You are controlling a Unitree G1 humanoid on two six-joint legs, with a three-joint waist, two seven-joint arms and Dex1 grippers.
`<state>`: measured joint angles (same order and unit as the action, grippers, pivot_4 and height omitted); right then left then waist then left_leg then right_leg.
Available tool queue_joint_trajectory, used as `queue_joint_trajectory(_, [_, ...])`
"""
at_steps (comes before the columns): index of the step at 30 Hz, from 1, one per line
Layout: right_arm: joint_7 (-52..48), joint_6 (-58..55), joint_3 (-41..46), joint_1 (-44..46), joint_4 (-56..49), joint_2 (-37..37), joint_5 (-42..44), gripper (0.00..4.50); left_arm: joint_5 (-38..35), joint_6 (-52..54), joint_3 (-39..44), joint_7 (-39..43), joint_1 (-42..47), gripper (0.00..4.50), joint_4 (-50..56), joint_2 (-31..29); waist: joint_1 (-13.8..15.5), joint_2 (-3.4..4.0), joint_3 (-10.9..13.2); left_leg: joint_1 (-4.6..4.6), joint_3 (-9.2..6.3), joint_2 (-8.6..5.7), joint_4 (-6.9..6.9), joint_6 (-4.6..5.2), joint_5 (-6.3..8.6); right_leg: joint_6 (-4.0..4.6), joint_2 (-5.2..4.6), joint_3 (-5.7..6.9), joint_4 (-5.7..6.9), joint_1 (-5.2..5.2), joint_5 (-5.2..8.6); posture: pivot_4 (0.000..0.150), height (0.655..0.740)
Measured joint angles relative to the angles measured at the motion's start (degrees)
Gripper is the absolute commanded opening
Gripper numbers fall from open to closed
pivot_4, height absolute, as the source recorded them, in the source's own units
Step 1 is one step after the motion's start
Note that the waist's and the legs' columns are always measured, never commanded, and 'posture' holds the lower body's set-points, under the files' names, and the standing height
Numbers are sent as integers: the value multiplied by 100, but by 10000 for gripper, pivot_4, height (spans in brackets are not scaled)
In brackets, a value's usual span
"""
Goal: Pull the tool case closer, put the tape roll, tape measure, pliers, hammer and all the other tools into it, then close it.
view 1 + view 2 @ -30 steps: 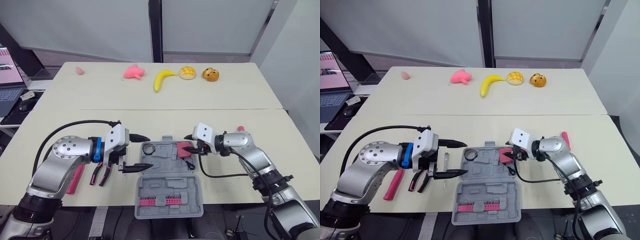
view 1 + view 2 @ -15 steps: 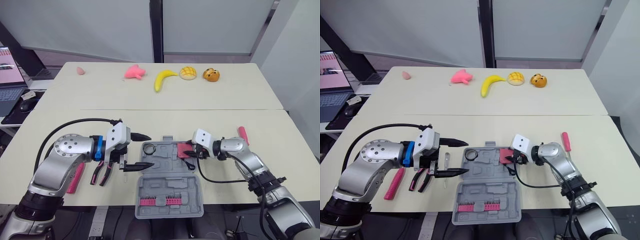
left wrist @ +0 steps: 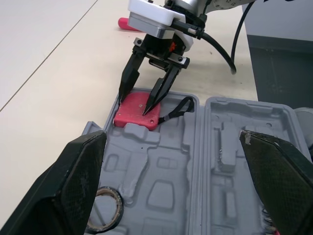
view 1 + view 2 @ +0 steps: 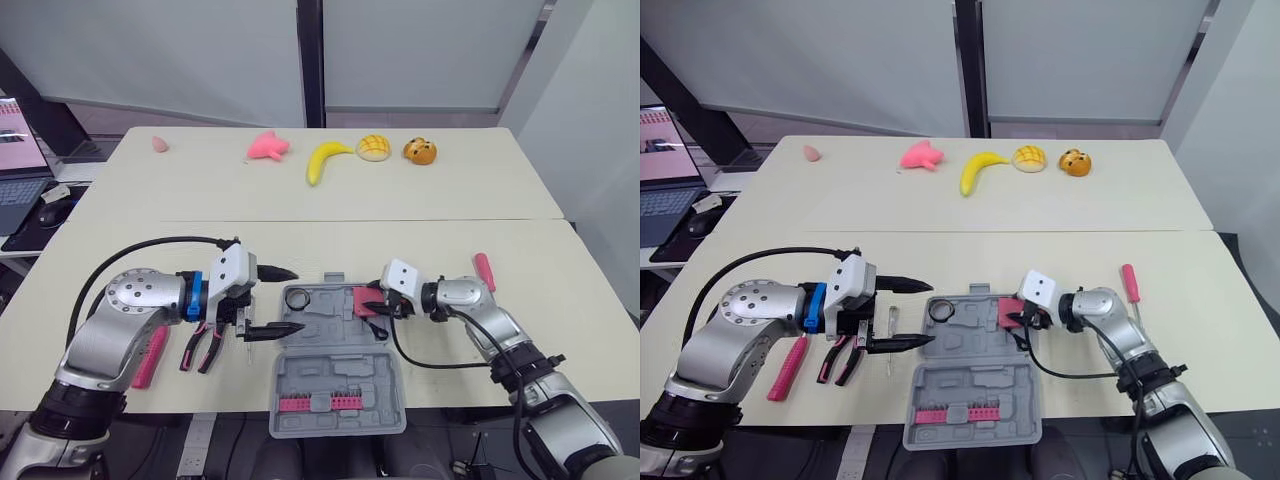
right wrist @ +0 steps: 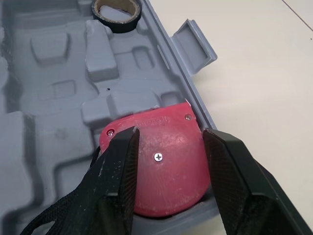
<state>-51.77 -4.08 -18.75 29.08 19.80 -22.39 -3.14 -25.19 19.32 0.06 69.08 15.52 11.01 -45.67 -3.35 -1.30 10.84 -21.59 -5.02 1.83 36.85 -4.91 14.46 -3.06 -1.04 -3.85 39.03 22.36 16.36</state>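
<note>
1. The tool case (image 4: 335, 372) lies open at the bench's (image 4: 300, 240) 6 o'clock edge. The tape roll (image 4: 298, 297) is in its 11 o'clock corner and the tape measure (image 5: 164, 147) in its 1 o'clock corner.
2. The right pincer (image 3: 133, 105) sits at the tape measure. Gripping or not, I cannot tell.
3. The left pincer (image 4: 932, 312) hangs agape and empty at the case's 9 o'clock, near the pliers (image 4: 203, 348).
4. A pink-handled screwdriver (image 4: 483, 268) lies at the case's 2 o'clock, well apart.

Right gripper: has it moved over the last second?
Yes. Measured against the tool case, the right gripper has come down slightly, over the tape measure in the case's corner.
</note>
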Motion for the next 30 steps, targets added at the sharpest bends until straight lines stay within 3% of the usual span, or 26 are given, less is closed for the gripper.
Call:
queue_joint_trajectory(4, [133, -168, 294, -227, -885, -62, 221, 21371, -173, -16, 547, -110, -68, 45000, -395, -6, -2, 3, 2, -29, 0, 0, 2, 0, 0, 0, -1, -1, 5, 31, -1, 1500, 7255])
queue_joint_trajectory(9, [231, -844, 983, -548, -2296, -637, 545, 21371, -168, -240, 1313, -194, -515, 45000, -997, -211, 15, 2, 2, -33, -5, 0, -5, 0, 1, 1, -2, 6, 1, 33, 0, 1500, 7255])
queue_joint_trajectory(15, [289, -1827, 2147, -1775, -3325, -1779, 860, 21371, -66, -584, 2284, -207, -1420, 45000, -1771, -606, 49, 2, 2, -33, 0, -1, -12, 2, 3, 3, -7, 5, -6, 33, 2, 1500, 7255])
queue_joint_trajectory(19, [331, -2144, 2982, -2658, -3482, -2275, 925, 21371, 11, -732, 2693, -191, -2078, 45000, -2236, -711, 49, 2, 2, -27, 7, -1, -11, 2, 3, 5, -7, -1, -5, 32, 5, 1500, 7255])
queue_joint_trajectory(20, [333, -2187, 3211, -2904, -3502, -2378, 949, 25613, 14, -730, 2783, -190, -2263, 45000, -2340, -715, 47, 2, 2, -27, 8, 0, -11, 3, 3, 4, -7, -1, -5, 32, 6, 1500, 7255])
queue_joint_trajectory(24, [321, -2306, 3789, -3631, -3639, -2456, 1078, 33731, 21, -734, 2931, -133, -2789, 45000, -2487, -715, 44, -1, 0, -20, 11, 1, -10, 2, 3, -16, -7, -6, -4, 27, 24, 1500, 7255])
queue_joint_trajectory(27, [281, -2423, 4088, -4151, -3703, -2510, 1147, 43625, 22, -730, 2986, -99, -3143, 45000, -2563, -703, 44, -1, -1, -19, 17, 1, -10, 2, 3, -18, -7, -11, -4, 27, 25, 1500, 7255])
queue_joint_trajectory(30, [156, -2467, 4252, -4423, -3820, -2613, 1246, 44363, 18, -726, 3064, -98, -3330, 45000, -2583, -691, 44, -2, -1, -17, 18, 2, -10, 2, 3, -15, -7, -12, -4, 26, 27, 1500, 7255])
